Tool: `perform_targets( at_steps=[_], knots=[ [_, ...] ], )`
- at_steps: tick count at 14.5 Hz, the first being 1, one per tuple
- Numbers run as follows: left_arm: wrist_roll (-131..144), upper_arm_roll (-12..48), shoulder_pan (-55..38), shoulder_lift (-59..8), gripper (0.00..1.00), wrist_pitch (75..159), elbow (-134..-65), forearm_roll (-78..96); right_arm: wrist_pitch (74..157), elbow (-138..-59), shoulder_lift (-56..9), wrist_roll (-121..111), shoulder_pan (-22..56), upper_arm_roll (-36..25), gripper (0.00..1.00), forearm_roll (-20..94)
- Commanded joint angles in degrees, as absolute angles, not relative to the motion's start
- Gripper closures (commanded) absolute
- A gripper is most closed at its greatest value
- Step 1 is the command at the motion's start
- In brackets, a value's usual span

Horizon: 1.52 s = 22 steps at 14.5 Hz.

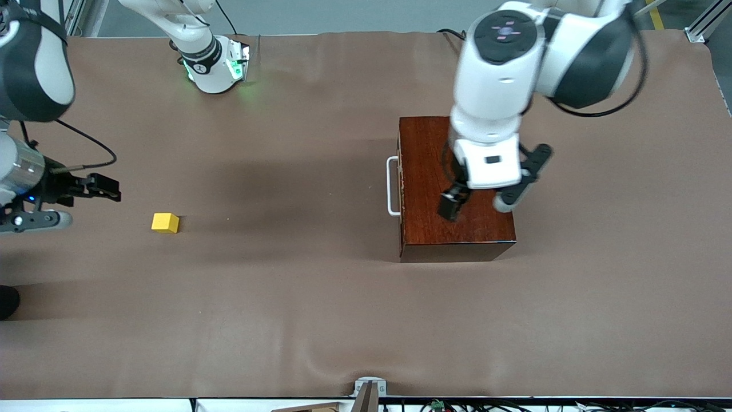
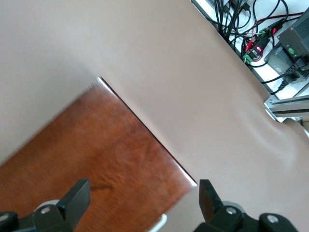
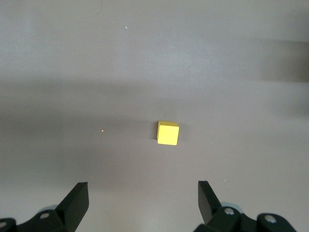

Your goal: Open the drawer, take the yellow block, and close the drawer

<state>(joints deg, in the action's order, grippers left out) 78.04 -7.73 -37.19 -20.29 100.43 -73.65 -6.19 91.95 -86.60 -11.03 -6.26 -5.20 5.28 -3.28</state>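
The dark reddish-brown wooden box stands toward the left arm's end of the table. Its drawer is pushed in flush, and the white bar handle faces the right arm's end. My left gripper hangs open over the box top, holding nothing. The yellow block lies on the bare brown cloth toward the right arm's end. Beside it, at that end, my right gripper is open and empty, apart from the block.
Brown cloth covers the whole table. Cables and electronics sit past the table's edge by the front camera, with a metal bracket at that edge.
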Motion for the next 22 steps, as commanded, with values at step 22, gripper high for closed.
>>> perform_targets(
  at_steps=[22],
  knots=[
    [8.2,7.6,-1.4,3.8,0.00,92.9,-92.7,-2.3,79.4,-86.2,0.7,-5.2,-3.6,4.9,0.00,3.2]
  ],
)
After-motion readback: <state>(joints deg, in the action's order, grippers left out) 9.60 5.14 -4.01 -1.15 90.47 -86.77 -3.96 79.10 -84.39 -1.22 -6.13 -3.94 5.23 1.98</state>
